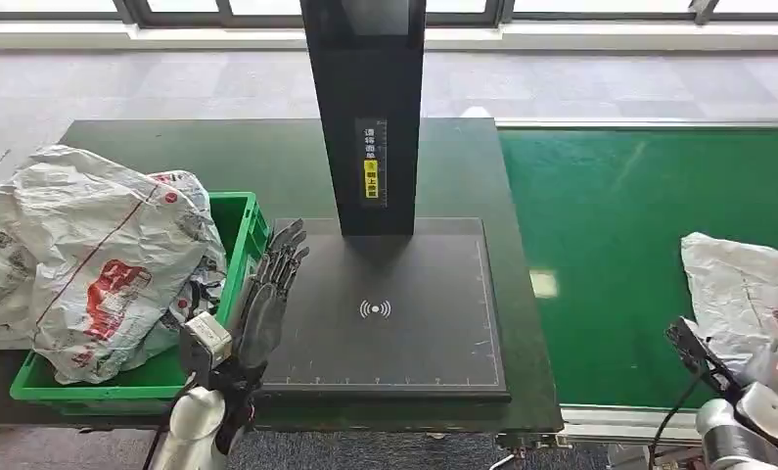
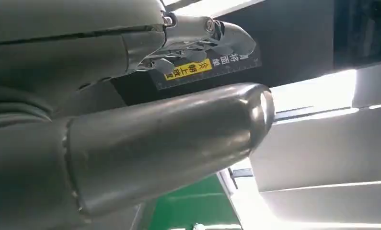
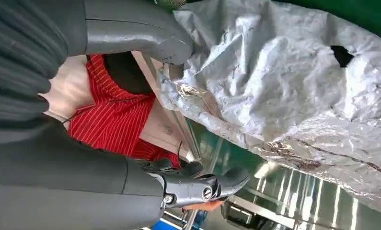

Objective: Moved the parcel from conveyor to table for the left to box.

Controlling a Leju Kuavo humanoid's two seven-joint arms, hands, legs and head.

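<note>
Conveyor belt (image 1: 649, 245), green and broad, takes the whole side to the right of the dark scanner pad (image 1: 385, 313), which serves as the landmark. Behind the pad's middle rises its black post (image 1: 363, 108) with a yellow label. To the pad's left sits a green crate (image 1: 238, 235) heaped with crumpled white bagged parcels (image 1: 81, 255).

Well to the pad's right, on the belt near its front edge, lies the parcel (image 1: 742, 289), a wrinkled silver-grey mailer bag. The right hand (image 1: 771, 367) is at that bag's near edge; in the right wrist view the thumb and fingers sit apart at the plastic with nothing pinched between them, so it reads as open, not yet gripping.

The left hand (image 1: 272, 284) rests along the pad's left edge, beside the crate, fingers stretched out flat and holding nothing.

Risk from here, as I judge it: the film is slack and slippery, so a shallow pinch at the edge may take only loose plastic and slip during the carry toward the pad. A low swing could also drag the bag on the belt's rail.
</note>
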